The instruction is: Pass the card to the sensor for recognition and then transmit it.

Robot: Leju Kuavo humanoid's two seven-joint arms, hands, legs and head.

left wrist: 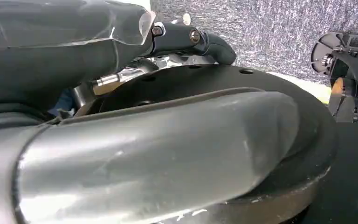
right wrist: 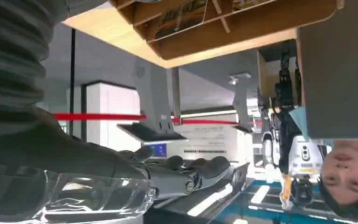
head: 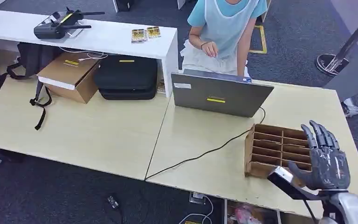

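Note:
My right hand point(head: 326, 158) is raised over the table's near right corner, fingers stretched out and apart, with nothing in them. It hovers just right of a brown wooden slotted rack point(head: 272, 149). In the right wrist view the rack point(right wrist: 242, 28) is close, with a card point(right wrist: 182, 16) lying in one of its slots, and my fingers point(right wrist: 191, 175) are empty. My right wrist's own silver-topped camera mount sits beside my thumb at the table's front edge. My left hand point(left wrist: 168, 154) hangs by my body, thumb and fingers apart, holding nothing.
A grey laptop point(head: 219, 95) stands behind the rack, with a black cable point(head: 200, 156) running across the pale table point(head: 98, 135). A person in a light blue top point(head: 223, 28) sits behind the laptop. A white shelf point(head: 102, 35), a cardboard box point(head: 70, 74) and a black case point(head: 126, 77) stand at the back left.

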